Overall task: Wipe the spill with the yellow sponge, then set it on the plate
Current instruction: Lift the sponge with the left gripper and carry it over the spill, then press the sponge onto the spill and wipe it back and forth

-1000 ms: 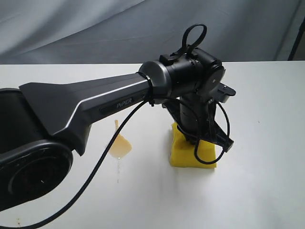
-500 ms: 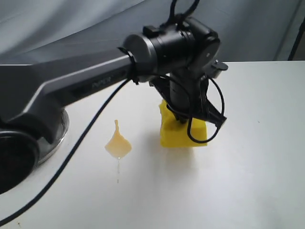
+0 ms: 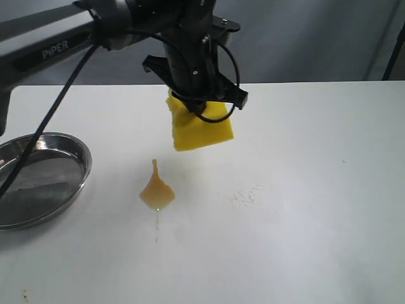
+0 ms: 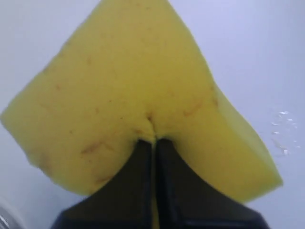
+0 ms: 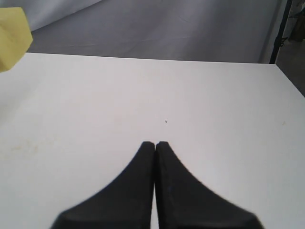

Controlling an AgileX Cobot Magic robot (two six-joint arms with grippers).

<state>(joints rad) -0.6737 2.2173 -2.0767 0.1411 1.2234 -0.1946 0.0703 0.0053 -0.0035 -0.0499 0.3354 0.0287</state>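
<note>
Sponge [image 3: 201, 130], raised off the tabletop [image 3: 316, 190] within the last second and pinched in the clenched left hand [image 4: 153, 141], now hangs at one o'clock of the untouched spill [image 3: 157, 191], so wiping remains to be done; plate [image 3: 83, 163] waits at nine o'clock.

The yellow sponge [image 3: 201, 131] is flecked brown, the spill [image 3: 157, 192] amber, the plate [image 3: 44, 185] shiny grey.
</note>
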